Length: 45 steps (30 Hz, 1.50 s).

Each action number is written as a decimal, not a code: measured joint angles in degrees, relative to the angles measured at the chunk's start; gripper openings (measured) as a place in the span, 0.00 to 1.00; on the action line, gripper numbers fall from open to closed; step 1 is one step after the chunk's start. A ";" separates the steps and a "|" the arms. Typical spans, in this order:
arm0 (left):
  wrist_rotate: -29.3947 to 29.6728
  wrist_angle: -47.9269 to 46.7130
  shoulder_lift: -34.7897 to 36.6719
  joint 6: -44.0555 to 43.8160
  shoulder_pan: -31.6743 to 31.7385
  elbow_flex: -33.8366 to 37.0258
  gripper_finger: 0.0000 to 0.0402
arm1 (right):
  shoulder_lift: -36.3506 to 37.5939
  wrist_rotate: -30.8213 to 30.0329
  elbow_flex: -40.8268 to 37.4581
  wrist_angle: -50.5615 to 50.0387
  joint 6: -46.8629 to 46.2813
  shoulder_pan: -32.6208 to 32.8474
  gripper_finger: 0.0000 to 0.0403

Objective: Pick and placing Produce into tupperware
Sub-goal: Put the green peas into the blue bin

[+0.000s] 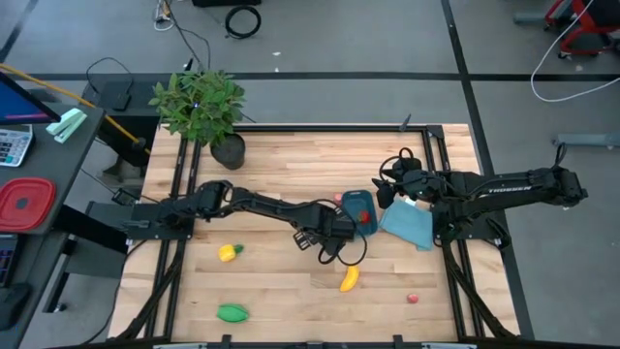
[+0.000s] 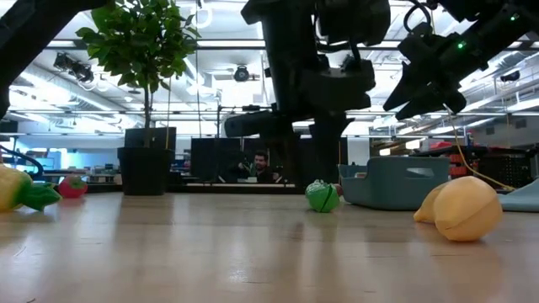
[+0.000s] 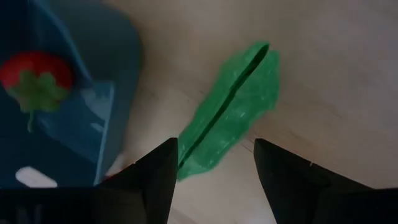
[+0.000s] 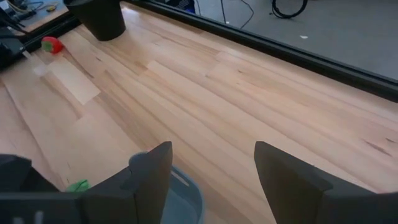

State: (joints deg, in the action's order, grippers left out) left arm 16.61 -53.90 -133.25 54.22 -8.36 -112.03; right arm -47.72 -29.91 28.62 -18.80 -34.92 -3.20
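Two dark fingers of the left gripper [image 3: 214,177] stood apart, empty, straddling a green oblong piece [image 3: 231,109] beside the tupperware [image 3: 68,106], seemingly to grasp it; the right gripper [image 4: 211,180] waited open.

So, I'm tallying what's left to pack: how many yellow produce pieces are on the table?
2. The banana lies toward the front middle of the table; the yellow piece with green stem sits farther left. Others may be hidden.

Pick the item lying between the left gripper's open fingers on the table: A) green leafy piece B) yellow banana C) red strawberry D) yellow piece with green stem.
A: the left wrist view shows the green leafy piece on the wood just ahead of the left gripper, whose fingers stand apart.
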 joint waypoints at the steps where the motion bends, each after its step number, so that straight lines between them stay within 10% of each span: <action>1: -0.06 0.34 0.00 0.63 -0.10 0.00 0.55 | 0.00 0.00 0.00 0.00 0.00 0.02 0.59; 32: -5.40 4.25 -3.37 -1.35 0.15 -0.13 0.53 | -0.02 -0.04 0.00 -0.59 -1.05 0.02 0.59; 45: -1.11 3.37 -3.61 -5.62 0.21 -0.43 0.31 | -0.02 -0.02 0.00 -0.51 -1.03 0.02 0.59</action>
State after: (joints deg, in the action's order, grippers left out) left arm 15.50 -50.53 -136.86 48.60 -8.14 -112.46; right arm -47.75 -29.93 28.62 -19.31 -35.94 -3.18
